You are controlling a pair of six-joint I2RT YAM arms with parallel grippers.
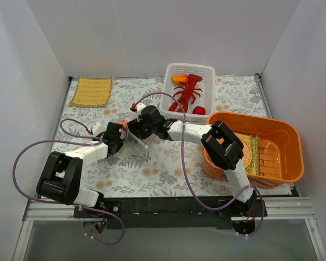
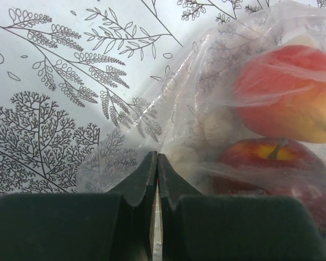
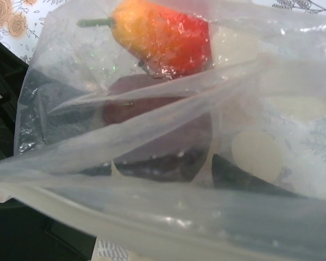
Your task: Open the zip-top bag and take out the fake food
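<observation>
The clear zip-top bag (image 1: 136, 142) hangs between my two grippers over the middle of the table. In the left wrist view the bag (image 2: 206, 70) holds an orange-red fruit (image 2: 282, 92) above a dark red apple (image 2: 277, 168). My left gripper (image 2: 156, 159) is shut on a fold of the bag's film, as the top view also shows (image 1: 121, 136). In the right wrist view the bag (image 3: 168, 212) fills the frame, with the fruit (image 3: 163, 35) and apple (image 3: 152, 117) inside. My right gripper (image 3: 206, 162) shows dimly through the plastic, its jaws close together on film; the top view shows it too (image 1: 140, 126).
A white basket (image 1: 209, 73) at the back holds a red lobster (image 1: 187, 92), an orange-yellow fruit (image 1: 180, 79) and a red round fruit (image 1: 199, 110). An orange tub (image 1: 285, 136) with a woven mat (image 1: 249, 155) stands at the right. A yellow cloth (image 1: 91, 91) lies back left.
</observation>
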